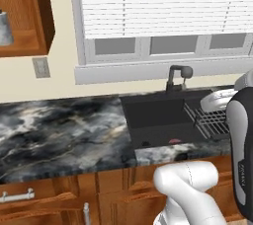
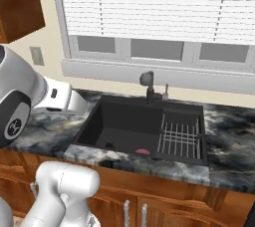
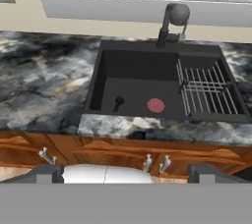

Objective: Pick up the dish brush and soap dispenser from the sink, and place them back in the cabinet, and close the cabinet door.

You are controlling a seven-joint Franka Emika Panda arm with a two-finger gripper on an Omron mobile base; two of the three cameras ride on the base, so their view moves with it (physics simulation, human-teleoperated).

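The black sink (image 3: pixel 93 90) lies straight ahead and below my gripper (image 3: pixel 126 174), which hangs open and empty over the counter's front edge, well back from the basin. The dish brush (image 3: pixel 155 105) lies on the basin floor with its reddish-pink head up, left of the wire rack (image 3: pixel 206 90). The brush's head also peeks over the sink's front rim (image 1: pixel 175 141) (image 2: pixel 142 151). The wall cabinet (image 1: pixel 24 41) stands open at the upper left. A pale grey bottle-like thing (image 1: pixel 4 29) stands on its shelf, cut by the frame edge. I cannot tell whether that is the soap dispenser.
A dark faucet (image 3: pixel 172 19) rises behind the sink under a window with white blinds. Marbled countertop (image 1: pixel 59 130) stretches to the left. Wooden drawers with silver pulls (image 3: pixel 47 155) run below. A wall outlet (image 1: pixel 41 67) sits under the cabinet. A brown wooden panel (image 2: pixel 17 4) hangs at the upper left.
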